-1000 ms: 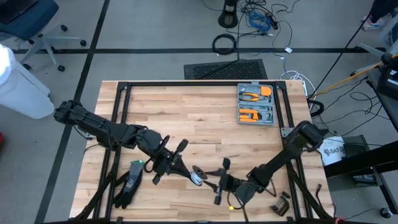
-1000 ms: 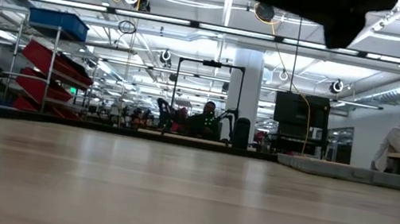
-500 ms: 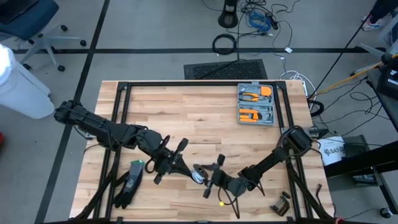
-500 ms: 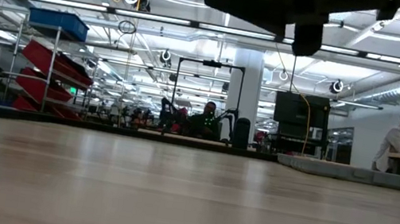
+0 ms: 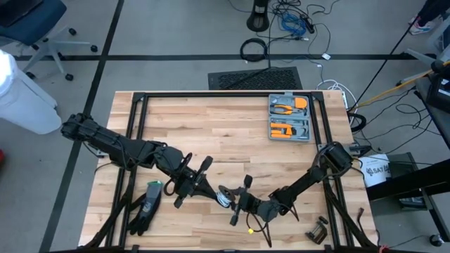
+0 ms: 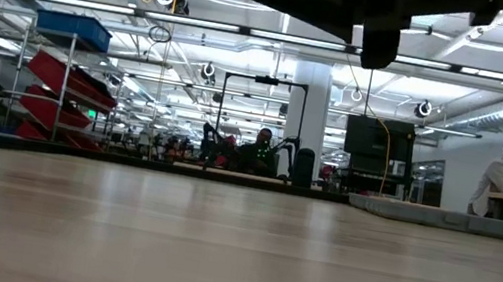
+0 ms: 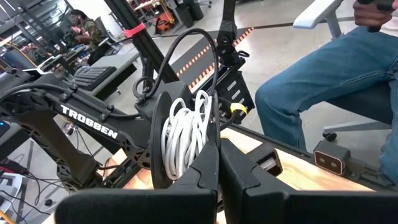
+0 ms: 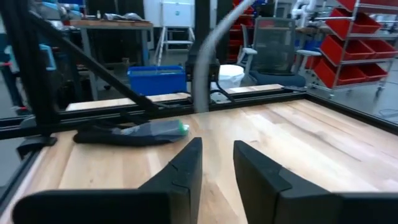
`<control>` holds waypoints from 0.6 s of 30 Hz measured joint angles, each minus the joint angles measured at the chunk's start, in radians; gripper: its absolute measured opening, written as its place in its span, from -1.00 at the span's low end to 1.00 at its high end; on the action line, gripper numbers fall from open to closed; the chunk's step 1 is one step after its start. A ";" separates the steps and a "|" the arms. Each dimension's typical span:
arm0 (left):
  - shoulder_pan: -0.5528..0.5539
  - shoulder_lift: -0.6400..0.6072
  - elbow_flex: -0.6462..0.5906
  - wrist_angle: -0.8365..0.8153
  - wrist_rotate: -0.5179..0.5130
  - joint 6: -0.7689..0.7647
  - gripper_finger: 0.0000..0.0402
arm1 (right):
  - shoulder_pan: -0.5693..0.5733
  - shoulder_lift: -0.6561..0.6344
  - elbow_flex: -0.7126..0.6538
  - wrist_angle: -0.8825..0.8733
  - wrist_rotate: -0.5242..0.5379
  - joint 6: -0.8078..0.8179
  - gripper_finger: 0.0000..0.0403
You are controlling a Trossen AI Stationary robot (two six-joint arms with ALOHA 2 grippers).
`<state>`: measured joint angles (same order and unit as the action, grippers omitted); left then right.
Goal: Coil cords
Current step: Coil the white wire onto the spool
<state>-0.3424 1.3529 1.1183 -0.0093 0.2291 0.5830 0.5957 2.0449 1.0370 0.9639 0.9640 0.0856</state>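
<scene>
Left gripper (image 5: 213, 195) is held well above the front middle of the table (image 5: 225, 126), its two fingers (image 7: 205, 162) pressed together on the cords (image 7: 185, 129), a small wound bundle of white loops seen edge-on in the left wrist view, held between the dark fingers and standing upright. From above, the same bundle shows as a small dark-and-white round just at the gripper's tip, between the two grippers. Right gripper (image 5: 240, 202) is just beside it, reaching in from the right along the front edge; its fingers (image 8: 183, 165) stand apart with a narrow gap between them and nothing visibly in that gap (the right wrist view shows bare wood ahead of them and the glove beyond). A black glove (image 5: 148, 206) with a green tag lies flat near the front left, left of the left arm. A small dark object (image 5: 318, 230) rests near the front right corner. Farther back, on the right half of the table, a grey tool case (image 5: 289, 118) lies open with orange-handled tools inside. Beyond the table, on the floor, lie a ring of black cable (image 5: 254, 49) and a tangle of blue and black wires (image 5: 295, 21).
</scene>
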 joint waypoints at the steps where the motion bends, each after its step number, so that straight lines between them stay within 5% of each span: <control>1: 0.000 0.000 0.000 0.000 0.000 0.000 -1.00 | -0.005 0.000 0.000 0.002 -0.001 -0.001 -0.59; 9: 0.001 0.000 0.000 0.001 0.000 0.000 -1.00 | -0.020 0.000 0.000 0.004 -0.056 -0.010 -0.48; 18: 0.001 0.000 0.000 0.001 0.000 0.000 -1.00 | -0.033 0.000 0.000 0.013 -0.055 -0.019 -0.61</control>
<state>-0.3416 1.3529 1.1183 -0.0086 0.2291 0.5831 0.5629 2.0449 1.0370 0.9771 0.9088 0.0662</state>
